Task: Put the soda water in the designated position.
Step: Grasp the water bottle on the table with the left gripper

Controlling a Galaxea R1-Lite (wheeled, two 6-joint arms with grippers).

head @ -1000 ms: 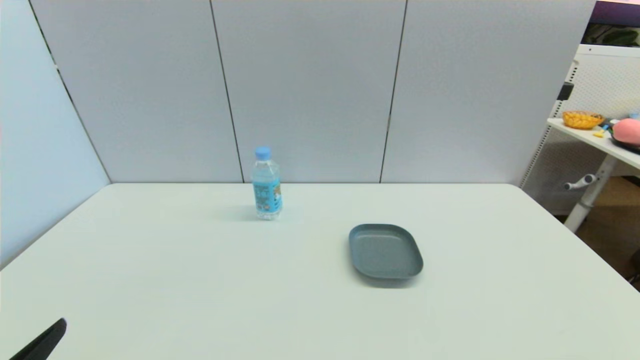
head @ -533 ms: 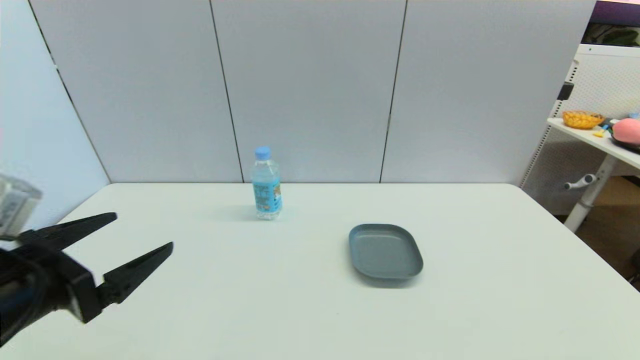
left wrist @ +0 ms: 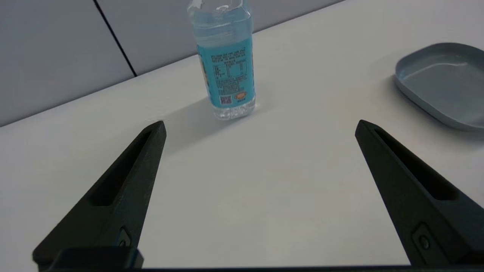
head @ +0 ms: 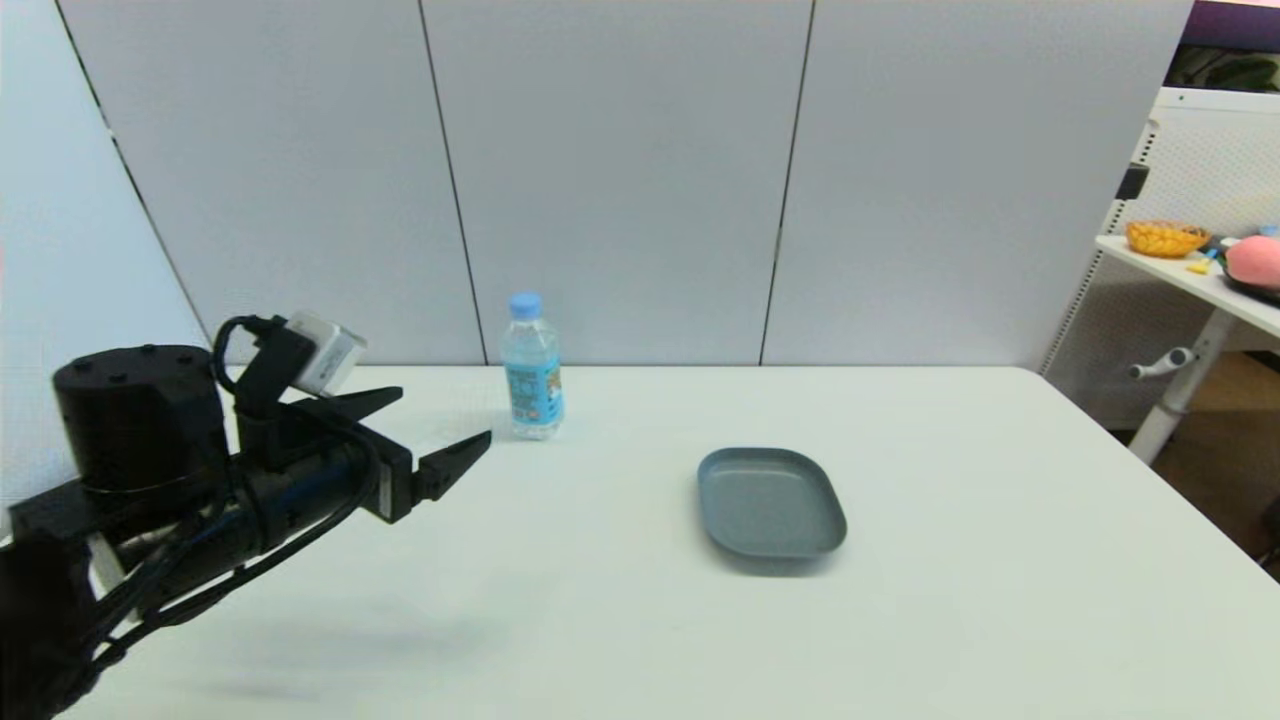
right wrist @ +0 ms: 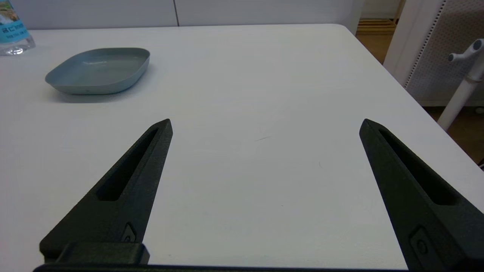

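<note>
With its fingers spread wide and nothing between them, the left gripper (head: 445, 432) hangs empty above the white table (head: 620, 620), touching nothing. Left arm reaches in low from the robot's left, fingers aimed at the soda water (head: 531, 368), which stands upright just ahead of the tips, near the table's far edge; grey plate (head: 770, 502) sits off to the claw's right, apart from the bottle. Right gripper (right wrist: 264, 124) is parked, also wide open and empty.
</note>
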